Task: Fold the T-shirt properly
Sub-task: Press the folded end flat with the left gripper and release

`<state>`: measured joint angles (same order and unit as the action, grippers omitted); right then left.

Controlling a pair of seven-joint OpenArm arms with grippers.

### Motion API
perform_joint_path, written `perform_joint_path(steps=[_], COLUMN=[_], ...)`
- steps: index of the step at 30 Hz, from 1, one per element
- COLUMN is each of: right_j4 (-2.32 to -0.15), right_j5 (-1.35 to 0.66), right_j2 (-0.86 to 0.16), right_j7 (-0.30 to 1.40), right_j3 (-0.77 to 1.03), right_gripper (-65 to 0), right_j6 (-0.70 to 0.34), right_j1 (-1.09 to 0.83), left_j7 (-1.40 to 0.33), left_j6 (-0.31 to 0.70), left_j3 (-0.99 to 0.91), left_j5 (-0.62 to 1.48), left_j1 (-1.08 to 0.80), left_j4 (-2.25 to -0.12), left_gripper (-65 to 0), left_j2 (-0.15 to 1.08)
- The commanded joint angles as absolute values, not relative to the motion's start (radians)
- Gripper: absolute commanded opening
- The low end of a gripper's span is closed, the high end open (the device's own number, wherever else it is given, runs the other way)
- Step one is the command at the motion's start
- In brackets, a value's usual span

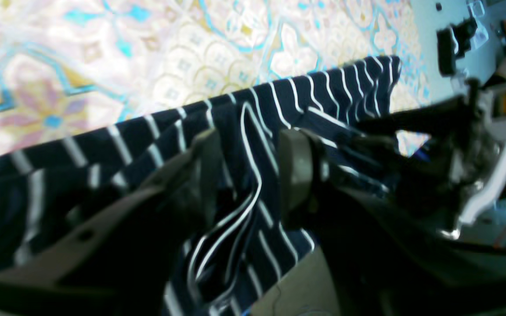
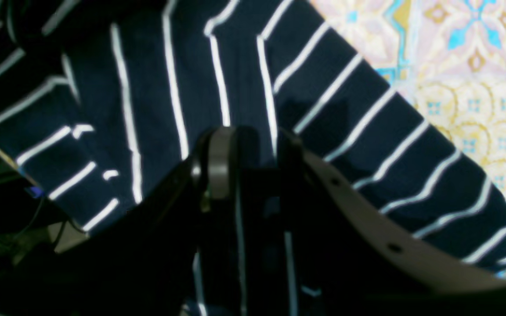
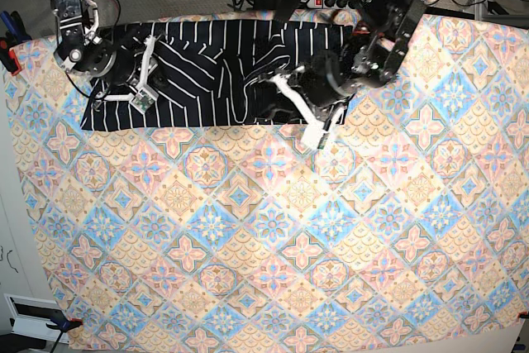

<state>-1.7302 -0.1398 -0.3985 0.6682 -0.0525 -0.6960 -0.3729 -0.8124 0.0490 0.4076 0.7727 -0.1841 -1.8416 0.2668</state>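
Your dark navy white-striped cloth T-shirt (image 3: 216, 72) lies bunched at the far edge of the pastel floral-tile patterned cloth (image 3: 281, 237). Both the left gripper (image 1: 248, 171) and the right gripper (image 2: 246, 153) are part open above its folds, each arm overhanging the fabric.

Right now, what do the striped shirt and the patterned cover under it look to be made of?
The T-shirt looks like soft knit cloth, matte: it bunches and folds below the left tool. The patterned cloth seems a thin printed fabric, lying flat with a faint sheen; the exact fibre cannot be told.
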Motion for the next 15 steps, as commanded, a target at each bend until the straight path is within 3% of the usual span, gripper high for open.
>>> perform_joint_path(steps=[1,6,10,15], right_j4=[-1.75,-1.75,-1.75,-1.75], right_j5=[-0.153,-0.153,-0.153,-0.153], right_j2=[-0.412,-0.412,-0.412,-0.412], right_j7=[0.653,0.653,0.653,0.651], right_j3=[-0.045,-0.045,-0.045,-0.045], right_gripper=[-49.7,-49.7,-49.7,-49.7], right_j6=[-0.698,-0.698,-0.698,-0.698], right_j1=[-0.369,-0.371,-0.371,-0.371], left_j7=[-0.797,-0.911,-0.975,-0.981], left_j6=[0.054,0.059,0.061,0.061], left_j3=[0.39,0.386,0.386,0.417], left_j5=[0.782,0.783,0.782,0.773], left_j1=[-0.189,-0.243,-0.262,-0.26], left_j4=[-1.867,-1.87,-1.87,-1.86], left_gripper=[-42.3,-43.7,-52.9,-53.8], left_j2=[0.283,0.331,0.331,0.326])
